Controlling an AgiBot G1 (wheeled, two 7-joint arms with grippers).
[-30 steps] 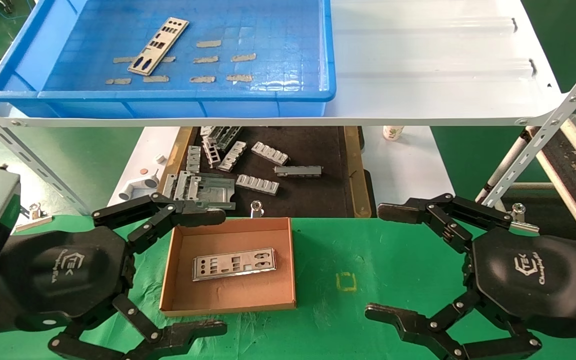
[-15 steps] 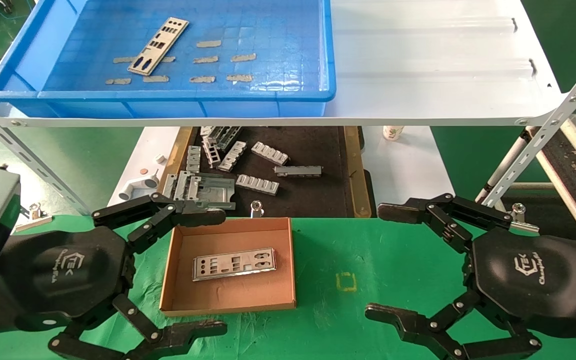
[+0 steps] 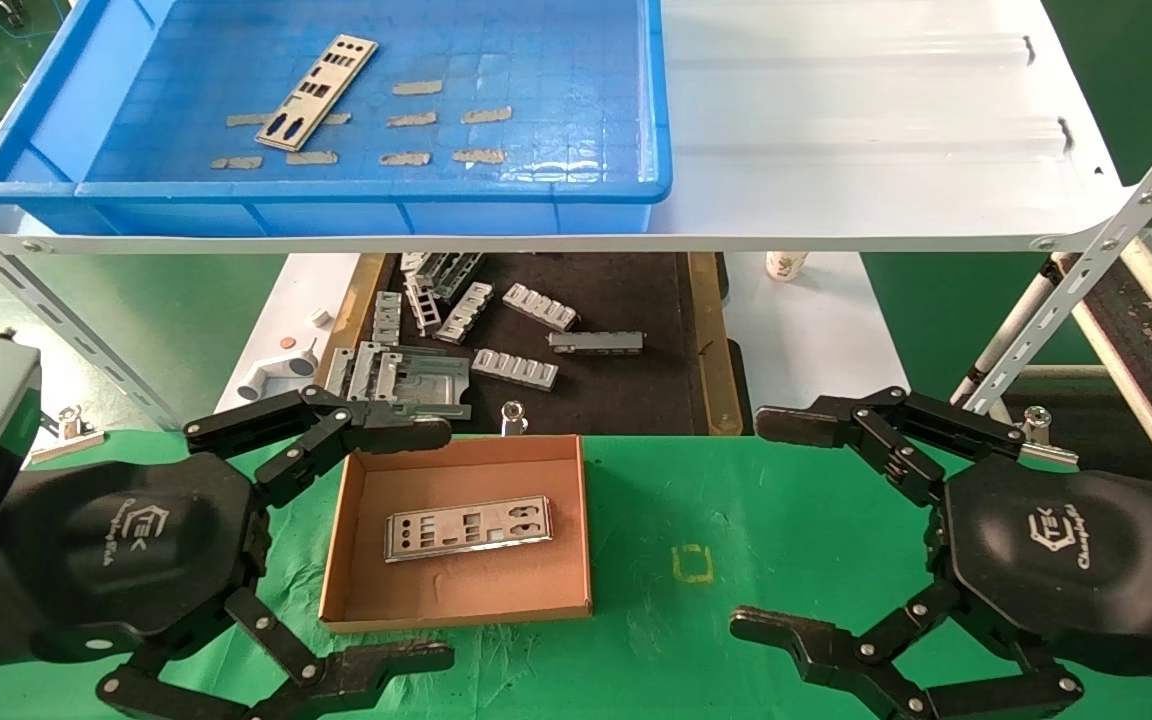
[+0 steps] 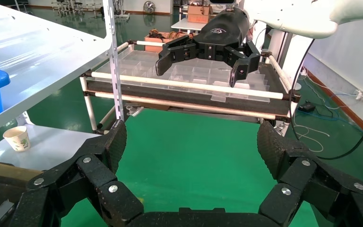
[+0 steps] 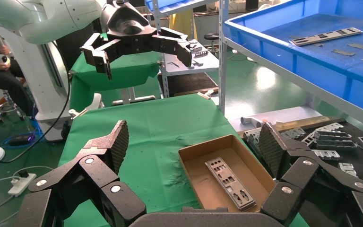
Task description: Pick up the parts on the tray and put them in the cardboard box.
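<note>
One silver plate (image 3: 317,91) lies on the floor of the blue tray (image 3: 356,190) on the white shelf, at its left side. A second plate (image 3: 467,529) lies flat inside the cardboard box (image 3: 336,560) on the green table; it also shows in the right wrist view (image 5: 230,183). My left gripper (image 3: 436,545) is open and empty just left of the box. My right gripper (image 3: 771,525) is open and empty, to the right of the box. Each gripper also shows in the other's wrist view, left (image 5: 144,49) and right (image 4: 201,64).
Several grey tape scraps (image 3: 433,118) lie on the tray floor. Below the shelf, a black-lined tray (image 3: 636,390) holds chunky grey ribbed pieces (image 3: 514,367). A yellow square mark (image 3: 693,563) is on the green cloth. Shelf struts (image 3: 1086,270) slant at both sides.
</note>
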